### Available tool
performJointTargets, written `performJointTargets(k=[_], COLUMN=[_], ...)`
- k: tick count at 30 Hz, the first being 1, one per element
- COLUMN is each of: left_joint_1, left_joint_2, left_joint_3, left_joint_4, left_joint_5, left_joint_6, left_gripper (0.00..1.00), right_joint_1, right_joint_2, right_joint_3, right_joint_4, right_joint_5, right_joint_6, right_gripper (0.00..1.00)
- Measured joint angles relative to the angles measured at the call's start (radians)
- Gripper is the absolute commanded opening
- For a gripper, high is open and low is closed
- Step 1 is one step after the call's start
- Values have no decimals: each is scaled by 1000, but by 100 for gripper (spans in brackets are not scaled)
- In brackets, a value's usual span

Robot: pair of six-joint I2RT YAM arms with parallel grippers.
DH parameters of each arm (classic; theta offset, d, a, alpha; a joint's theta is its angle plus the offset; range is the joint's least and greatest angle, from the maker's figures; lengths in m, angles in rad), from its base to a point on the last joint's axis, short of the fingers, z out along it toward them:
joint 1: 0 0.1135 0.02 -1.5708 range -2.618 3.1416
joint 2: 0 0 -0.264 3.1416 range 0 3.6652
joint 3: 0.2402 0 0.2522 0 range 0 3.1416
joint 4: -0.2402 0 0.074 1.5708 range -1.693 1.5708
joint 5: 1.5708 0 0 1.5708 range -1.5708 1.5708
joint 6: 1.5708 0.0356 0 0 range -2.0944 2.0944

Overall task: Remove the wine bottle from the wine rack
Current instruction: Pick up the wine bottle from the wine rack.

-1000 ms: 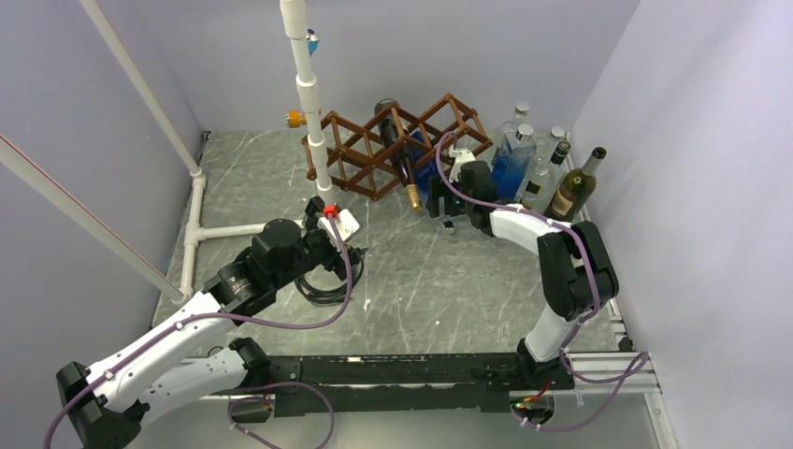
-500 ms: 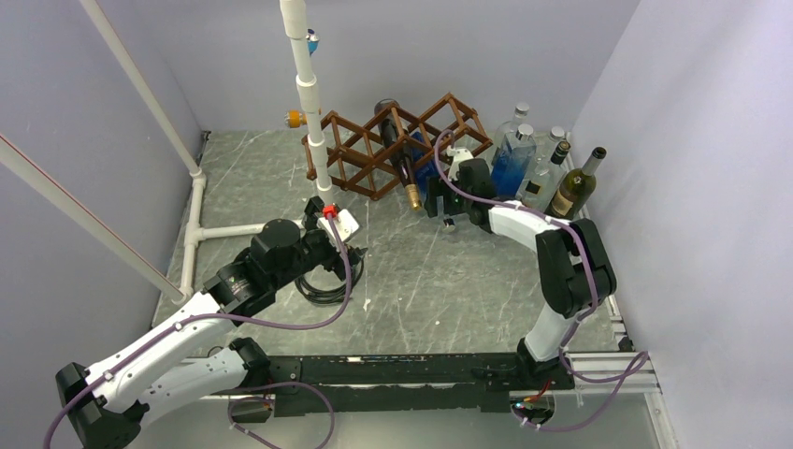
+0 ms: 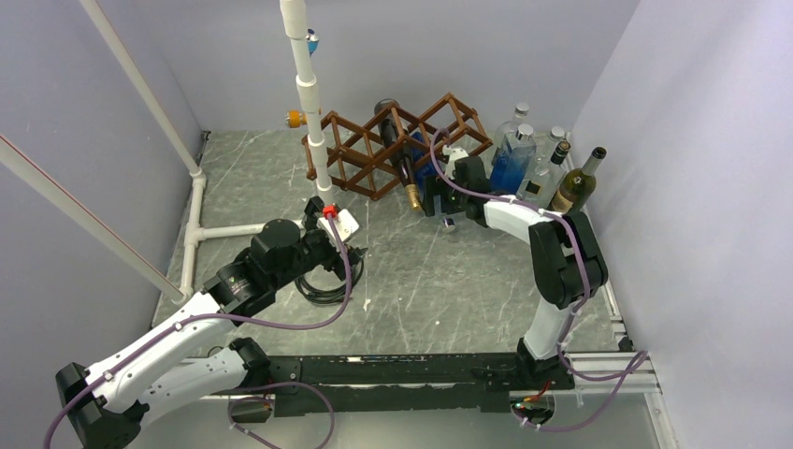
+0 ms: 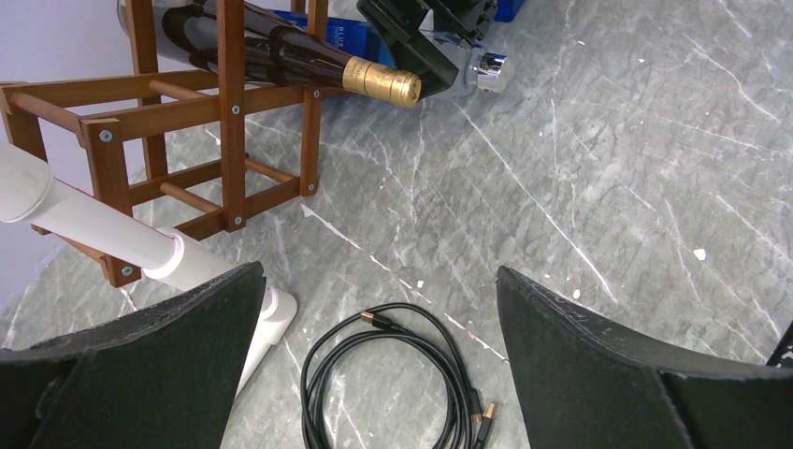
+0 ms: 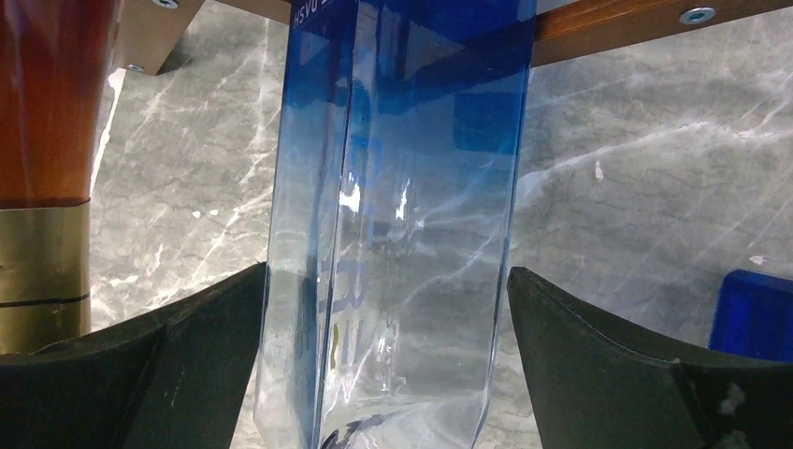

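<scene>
The dark brown wine rack (image 3: 374, 154) stands at the back of the table. A dark wine bottle (image 3: 398, 154) with a gold foil neck (image 4: 379, 82) lies in one cell, neck pointing out toward me. Beside it a clear blue square bottle (image 5: 411, 187) sticks out of the rack. My right gripper (image 3: 438, 204) is open around this blue bottle, a finger close on each side; the wine bottle's neck (image 5: 37, 271) lies just left of it. Well short of the rack, my left gripper (image 4: 379, 365) hangs open and holds nothing.
A coiled black cable (image 4: 393, 374) lies under the left gripper. A white PVC pipe frame (image 3: 309, 94) rises in front of the rack's left end. Several glass bottles (image 3: 538, 164) stand at the back right by the wall. The small white block (image 3: 338, 223) near the pipe's foot is part of the left gripper.
The right gripper's jaws have spread wider and the arm has edged left. The left arm has not moved.
</scene>
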Motion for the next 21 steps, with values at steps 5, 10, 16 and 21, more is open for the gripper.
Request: performJointTargets(k=[5,10,16,21], left_joint_1=[0,0,0,0], left_joint_2=[0,0,0,0], left_joint_3=[0,0,0,0], left_joint_4=[0,0,0,0], left_joint_5=[0,0,-1,-2], left_joint_6=[0,0,0,0], left_gripper=[99,100,100,100], right_joint_1=[0,0,0,-5], right_joint_2=[22,35,50,58], right_joint_3=[19,32,47,54], right_joint_4=[-20,-27,-29,-30], right_joint_5=[-7,-14,-26,-55], right_joint_6=[3,16,39,67], right_gripper=[97,96,96,95])
